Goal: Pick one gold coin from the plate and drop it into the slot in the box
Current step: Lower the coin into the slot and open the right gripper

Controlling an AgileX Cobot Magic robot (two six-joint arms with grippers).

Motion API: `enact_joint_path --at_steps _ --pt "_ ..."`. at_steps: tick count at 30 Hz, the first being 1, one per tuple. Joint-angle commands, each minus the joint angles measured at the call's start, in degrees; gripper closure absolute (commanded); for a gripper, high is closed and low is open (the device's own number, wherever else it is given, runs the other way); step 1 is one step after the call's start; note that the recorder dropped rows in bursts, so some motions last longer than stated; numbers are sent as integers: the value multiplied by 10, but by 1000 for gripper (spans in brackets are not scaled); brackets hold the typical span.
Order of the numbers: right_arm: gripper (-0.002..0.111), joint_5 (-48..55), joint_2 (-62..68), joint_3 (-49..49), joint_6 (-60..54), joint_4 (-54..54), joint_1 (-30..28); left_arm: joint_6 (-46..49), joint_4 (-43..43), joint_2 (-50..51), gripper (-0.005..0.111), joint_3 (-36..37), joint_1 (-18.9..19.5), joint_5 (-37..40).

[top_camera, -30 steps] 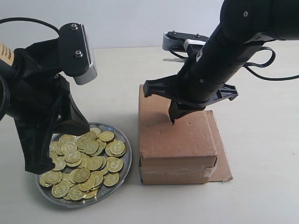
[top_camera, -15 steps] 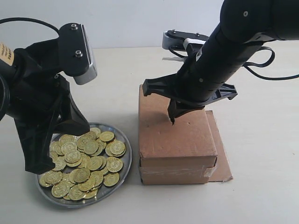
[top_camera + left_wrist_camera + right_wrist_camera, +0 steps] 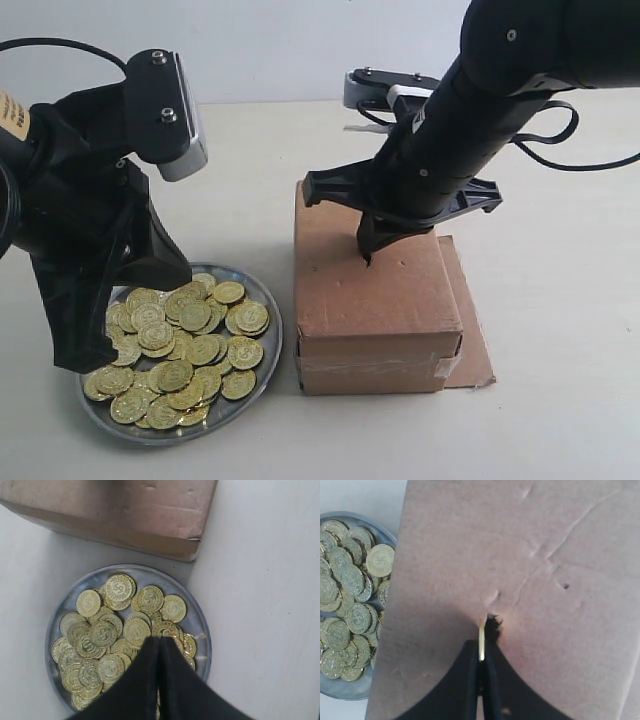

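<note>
One gold coin (image 3: 481, 637) clamped in right hand (image 3: 481, 649) at slot (image 3: 494, 626), left hand (image 3: 159, 643) together over plate (image 3: 194, 624) beside box (image 3: 125, 505)

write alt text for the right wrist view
Two black fingers pinch a gold coin edge-on, its leading edge at the ragged dark slot in the dented top of a brown cardboard box. Beside the box, a grey plate heaped with more gold coins shows at the frame's edge.
</note>
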Motion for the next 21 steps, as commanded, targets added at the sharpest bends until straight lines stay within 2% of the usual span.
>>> enact_joint_path --at_steps 1,8,11,21 --pt "108 0 -1 -8 8 -9 1 -4 -7 -5 107 2 -3 1" --pt "108 15 2 -8 22 -32 1 -4 -7 -5 107 2 -3 1" --pt "104 15 2 -8 22 -32 1 -4 -7 -5 107 2 -3 1" --pt "66 6 -3 -8 22 -18 1 -4 -7 -5 106 2 -3 1"
